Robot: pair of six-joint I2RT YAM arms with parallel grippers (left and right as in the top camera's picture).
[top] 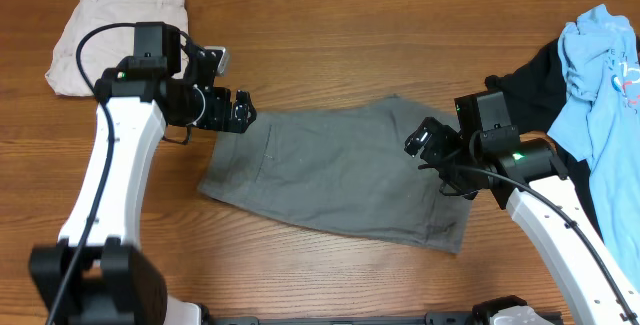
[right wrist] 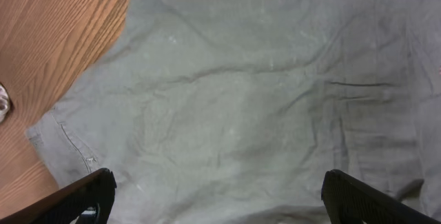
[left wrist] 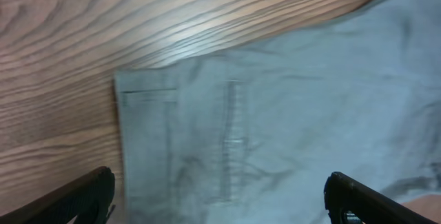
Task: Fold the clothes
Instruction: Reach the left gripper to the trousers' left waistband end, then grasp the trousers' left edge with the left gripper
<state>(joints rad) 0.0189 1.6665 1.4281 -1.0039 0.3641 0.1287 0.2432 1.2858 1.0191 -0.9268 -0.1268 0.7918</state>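
The grey shorts [top: 340, 170] lie flat, long axis running arm to arm. My left gripper [top: 240, 113] sits over their left end and my right gripper [top: 422, 141] over their right end, each about equally near. Both jaws are spread wide, holding nothing.

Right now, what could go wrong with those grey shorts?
The open left gripper and right gripper sit over opposite ends of the grey shorts; a pinch might catch only one layer, leaving a crooked fold. The right arm is near the black shirt and might drag it.
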